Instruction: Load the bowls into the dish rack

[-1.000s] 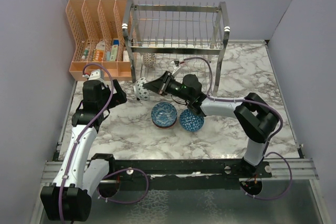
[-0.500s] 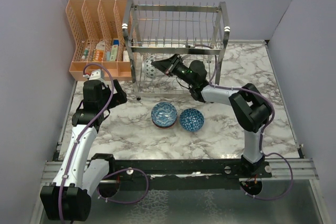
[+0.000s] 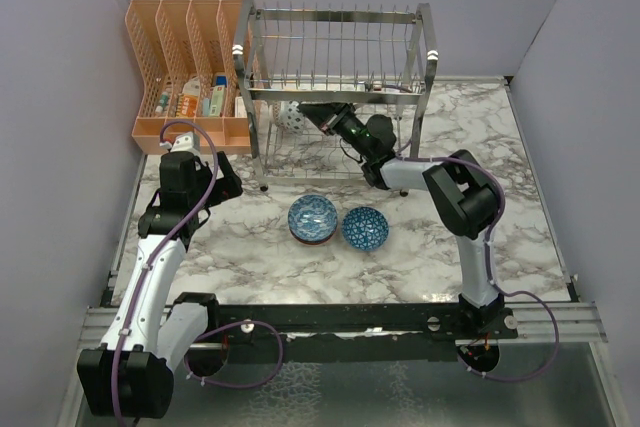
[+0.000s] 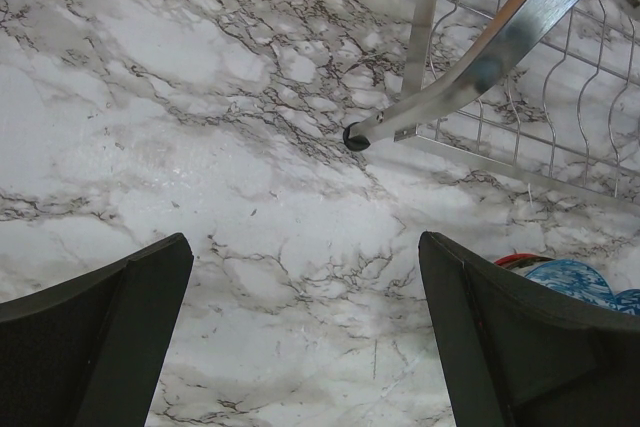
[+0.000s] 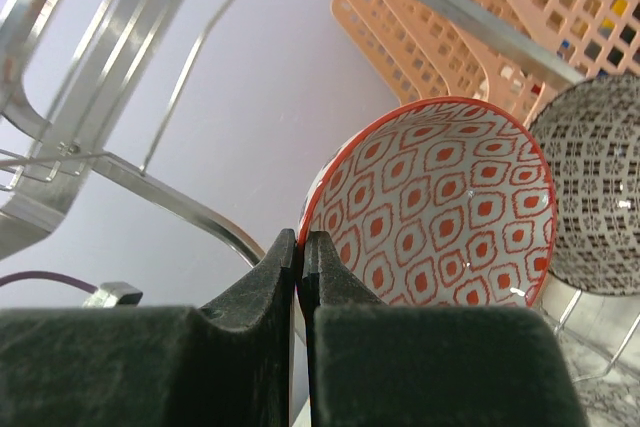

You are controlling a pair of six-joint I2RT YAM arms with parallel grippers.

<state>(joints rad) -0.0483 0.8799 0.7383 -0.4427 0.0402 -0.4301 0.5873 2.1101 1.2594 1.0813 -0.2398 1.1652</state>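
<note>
Right wrist view: the right hand (image 5: 300, 242) is pinched shut on the rim of the red-patterned bowl (image 5: 440, 207), its two fingers almost meeting with only the thin wall between them. A rim grip like this holds the bowl on edge, which I judge is what the wire tines call for. The bowl is inside the lower tier of the dish rack (image 3: 340, 17), tilted and held just beside the dark-patterned bowl (image 5: 590, 197), which stands on edge there. I cannot tell whether the two touch, nor whether the held bowl rests on the wires yet.

From the top view, the right arm reaches in from the front of the rack, under the upper tier. The left hand (image 4: 305, 257) hangs wide open and empty over the tabletop (image 3: 250, 257), near the rack's front-left foot and out of the other arm's way.

By count: two bowls in the rack, one of them in the grip. The left blue bowl (image 3: 313, 217) and the right blue bowl (image 3: 365, 228) wait side by side on the tabletop. A red edge under the left one suggests a third bowl nested below. There is one rack, and one orange organiser (image 3: 185, 27) beside it.
</note>
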